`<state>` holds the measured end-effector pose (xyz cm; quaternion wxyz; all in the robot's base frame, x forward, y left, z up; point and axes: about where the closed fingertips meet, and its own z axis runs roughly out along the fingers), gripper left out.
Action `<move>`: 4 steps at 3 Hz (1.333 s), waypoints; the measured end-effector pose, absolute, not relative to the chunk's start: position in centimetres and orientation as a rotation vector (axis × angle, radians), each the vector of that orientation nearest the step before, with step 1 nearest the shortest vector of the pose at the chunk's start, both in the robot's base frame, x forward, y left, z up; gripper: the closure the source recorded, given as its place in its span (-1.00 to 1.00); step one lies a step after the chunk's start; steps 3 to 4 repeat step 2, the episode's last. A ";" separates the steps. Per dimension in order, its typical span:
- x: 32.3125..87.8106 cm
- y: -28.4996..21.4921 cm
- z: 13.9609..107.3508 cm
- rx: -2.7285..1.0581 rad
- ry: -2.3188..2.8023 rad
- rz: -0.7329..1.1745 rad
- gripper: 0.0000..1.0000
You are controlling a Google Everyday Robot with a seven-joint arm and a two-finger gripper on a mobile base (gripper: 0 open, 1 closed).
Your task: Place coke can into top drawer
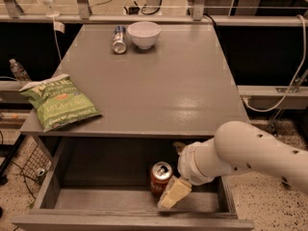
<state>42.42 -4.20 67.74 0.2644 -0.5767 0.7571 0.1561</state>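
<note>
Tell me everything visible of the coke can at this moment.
The coke can is red with a silver top and pull tab, metal by its look. It stands upright inside the open drawer, right of centre, seemingly on its floor. The tool sits against its lower right side; it is open and does not grip the can.

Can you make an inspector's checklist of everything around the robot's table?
Surface: grey table, slightly shiny.
Job's things: coke can stands upright inside the open top drawer.
Clutter: green chip bag at the left edge; white bowl and silver can at the back.
Hand: hand is down in the drawer, right beside the coke can.
Cables: white cable hangs on the right.
Surroundings: water bottle on the left; speckled floor.
</note>
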 end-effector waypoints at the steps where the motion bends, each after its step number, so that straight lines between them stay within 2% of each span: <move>1: 41.9 -7.6 69.7 -1.453 2.082 0.366 -1.00; 2: 41.3 -10.4 70.7 -1.364 2.119 0.323 -1.00; 4: 41.3 -10.4 70.7 -1.364 2.119 0.323 -1.00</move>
